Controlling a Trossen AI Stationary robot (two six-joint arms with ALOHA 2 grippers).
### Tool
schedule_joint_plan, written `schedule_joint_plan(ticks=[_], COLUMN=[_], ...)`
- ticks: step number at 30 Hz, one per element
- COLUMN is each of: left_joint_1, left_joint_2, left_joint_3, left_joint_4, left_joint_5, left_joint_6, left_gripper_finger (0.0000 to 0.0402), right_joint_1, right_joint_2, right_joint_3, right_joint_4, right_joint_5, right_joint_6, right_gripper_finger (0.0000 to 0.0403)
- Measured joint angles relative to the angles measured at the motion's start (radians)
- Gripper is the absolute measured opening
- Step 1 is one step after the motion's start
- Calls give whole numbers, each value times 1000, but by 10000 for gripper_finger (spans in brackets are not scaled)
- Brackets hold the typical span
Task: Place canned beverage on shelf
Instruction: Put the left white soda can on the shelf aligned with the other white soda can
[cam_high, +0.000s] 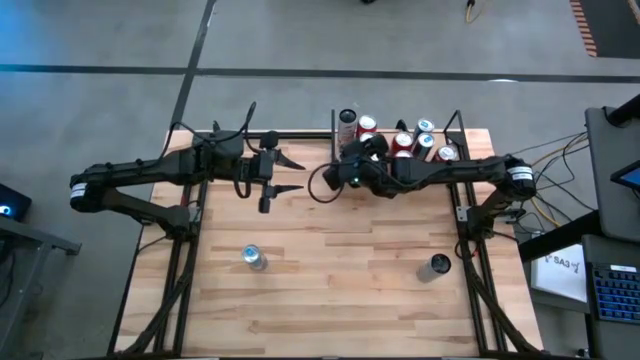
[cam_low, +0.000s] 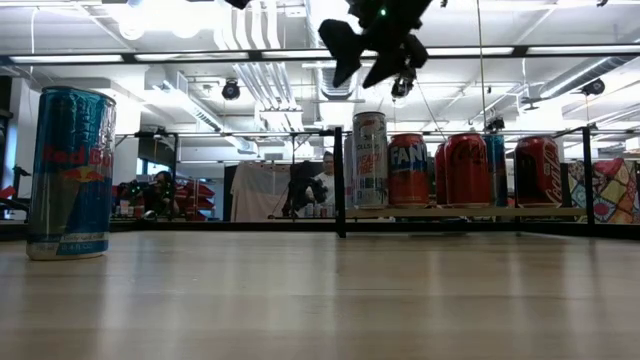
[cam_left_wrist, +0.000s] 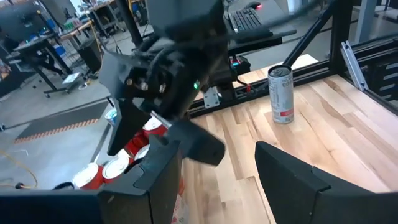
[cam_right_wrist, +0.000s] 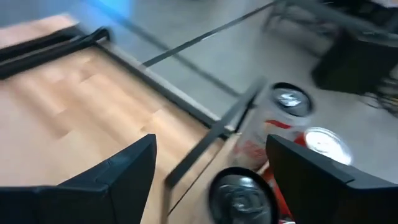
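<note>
The right end effector (cam_high: 345, 172) hangs above the shelf (cam_high: 470, 140) at its near-left corner, fingers spread wide with nothing between them. Cans still stand out on the counter (cam_high: 330, 290) — a blue can (cam_high: 254, 258) front-left, a silver can (cam_high: 437, 266) front-right. The left end effector (cam_high: 287, 175) waits mid-counter, half open and empty. Best lift clear of the shelved tall can (cam_high: 347, 122) first, then drop straight over the next can.

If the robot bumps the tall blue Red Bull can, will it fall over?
Probably, if hit near its top: the Red Bull can stands upright, tall and slim. Once down, its round body would likely roll. Its smooth metal may be slippery to grip.
</note>
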Motion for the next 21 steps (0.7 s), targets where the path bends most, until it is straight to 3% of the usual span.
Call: schedule_joint_plan(ticks=[4,8,17,21], left_joint_1=[0,0,0,0], left_joint_2=[-1,-1,0,0], left_joint_3=[-5,-22,-60,-61], left_joint_4=[2,2,22,23], left_joint_5=[0,0,1,1], left_joint_6=[-29,-50,-113,-136], left_gripper_finger=[190,190,190,190], right_joint_1=[0,0,-9,-10], right_joint_2=[-2,-14,-63,-66], right_joint_3=[70,113,114,106], right_joint_4=[-93,-168,-429,-518], right_joint_5=[-157,-263,-433,-480], right_joint_6=[-81,-164,-353,-446], right_gripper_finger=[264,212,35,14])
